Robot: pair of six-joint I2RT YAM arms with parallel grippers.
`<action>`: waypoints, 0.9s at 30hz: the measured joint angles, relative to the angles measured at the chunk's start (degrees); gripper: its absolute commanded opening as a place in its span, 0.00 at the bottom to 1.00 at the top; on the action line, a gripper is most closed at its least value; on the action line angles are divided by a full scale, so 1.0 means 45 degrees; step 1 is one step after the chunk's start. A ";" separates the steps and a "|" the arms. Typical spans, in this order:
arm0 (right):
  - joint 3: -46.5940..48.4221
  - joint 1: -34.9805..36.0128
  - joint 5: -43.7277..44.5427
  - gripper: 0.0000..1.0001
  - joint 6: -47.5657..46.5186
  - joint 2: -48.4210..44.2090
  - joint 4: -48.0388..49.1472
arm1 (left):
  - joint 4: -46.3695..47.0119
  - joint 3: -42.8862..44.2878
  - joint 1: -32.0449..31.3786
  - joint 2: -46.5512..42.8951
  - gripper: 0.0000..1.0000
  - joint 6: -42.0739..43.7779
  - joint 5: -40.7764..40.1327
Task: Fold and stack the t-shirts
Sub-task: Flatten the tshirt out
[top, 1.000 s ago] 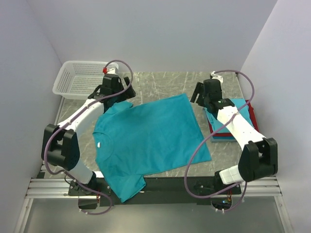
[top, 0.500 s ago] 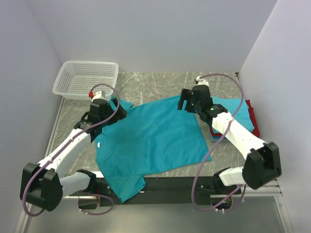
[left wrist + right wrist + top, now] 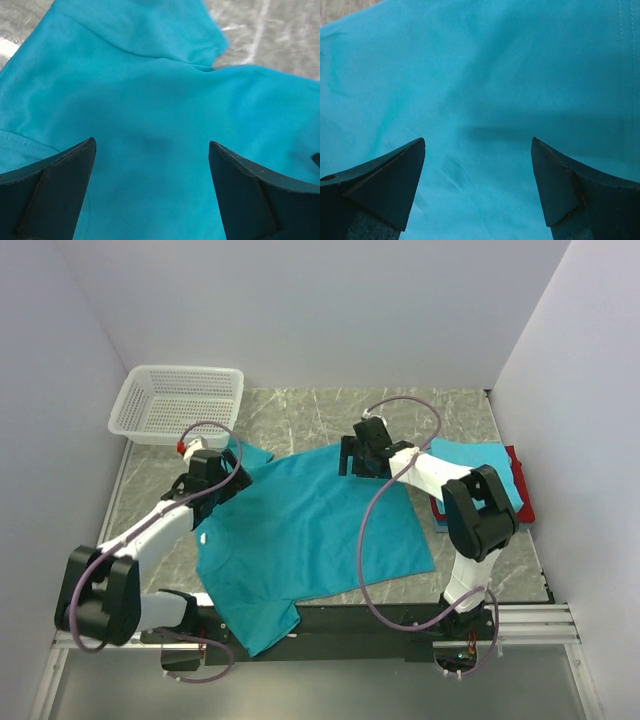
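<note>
A teal t-shirt (image 3: 310,525) lies spread flat across the middle of the table, one sleeve hanging over the near edge. My left gripper (image 3: 212,478) is open just above the shirt's far left shoulder, by the sleeve; in the left wrist view (image 3: 152,145) its fingers stand wide apart over teal cloth (image 3: 150,90). My right gripper (image 3: 362,458) is open over the shirt's far hem; its wrist view (image 3: 478,142) shows only teal cloth (image 3: 485,75) between the fingers. A stack of folded shirts (image 3: 505,475), light blue on red and blue, lies at the right.
A white mesh basket (image 3: 178,402) stands at the back left corner of the marble table (image 3: 320,412). White walls close in the left, back and right sides. The arm bases and a metal rail (image 3: 320,625) run along the near edge.
Both grippers have come down toward the shirt. The left one moved nearer over the left shoulder, the right one moved left over the far hem. The shirt lies as before.
</note>
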 measured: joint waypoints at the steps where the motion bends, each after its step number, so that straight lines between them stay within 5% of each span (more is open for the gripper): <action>1: 0.0107 0.0000 0.0015 0.93 0.0024 0.0175 0.0015 | 0.0146 0.0034 0.0068 0.0321 0.99 0.0005 0.0019; 9: 0.0238 0.0000 0.0452 0.93 0.0257 0.0690 -0.0024 | 0.0670 0.0957 0.0160 0.3011 0.99 0.0146 0.0500; 27: -0.0801 -0.0223 0.1146 0.94 0.1229 0.0510 -0.0257 | 0.1885 0.1909 0.0170 0.4668 0.94 0.0262 0.1987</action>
